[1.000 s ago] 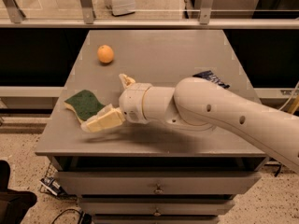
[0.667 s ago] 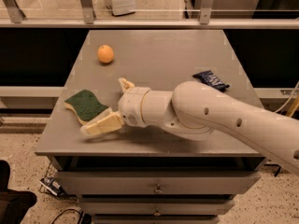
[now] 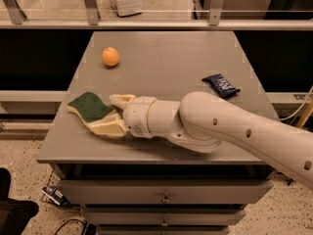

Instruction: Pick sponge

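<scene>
The sponge (image 3: 88,106), dark green on top over pale yellow foam, lies flat near the table's left front edge. My gripper (image 3: 110,114) comes in from the right at table height. Its two cream fingers are spread. One finger (image 3: 121,100) lies behind the sponge's right end and the other (image 3: 107,128) lies in front of it, so the sponge's right end sits between them. The sponge rests on the table. The white arm (image 3: 215,126) stretches across the front right of the table.
A small round orange fruit (image 3: 110,56) sits at the back left of the grey table (image 3: 171,58). A dark blue snack wrapper (image 3: 221,85) lies at the right, just behind the arm. A railing with glass runs behind the table. Drawers sit below the front edge.
The gripper and arm have moved a little left, so the fingers reach further around the sponge's right end. The snack wrapper is more uncovered. The sponge has not moved.
</scene>
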{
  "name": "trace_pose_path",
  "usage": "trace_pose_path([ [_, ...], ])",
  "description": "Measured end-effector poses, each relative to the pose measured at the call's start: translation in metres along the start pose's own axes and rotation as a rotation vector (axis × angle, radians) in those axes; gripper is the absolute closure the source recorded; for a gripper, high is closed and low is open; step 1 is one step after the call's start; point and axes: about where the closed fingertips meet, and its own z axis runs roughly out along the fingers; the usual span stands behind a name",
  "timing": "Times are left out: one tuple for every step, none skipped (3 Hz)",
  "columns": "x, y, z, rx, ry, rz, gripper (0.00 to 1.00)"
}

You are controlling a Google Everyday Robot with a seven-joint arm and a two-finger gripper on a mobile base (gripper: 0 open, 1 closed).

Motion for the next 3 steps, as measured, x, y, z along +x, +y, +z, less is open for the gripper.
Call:
trace_pose_path([
  [0.0013, 0.0016, 0.0012, -0.005, -0.010, -0.003, 0.59],
  [0.0004, 0.0031, 0.0021, -0.008, -0.011, -0.006, 0.84],
  [-0.0009, 0.0046, 0.0030, -0.011, -0.011, -0.008, 1.00],
])
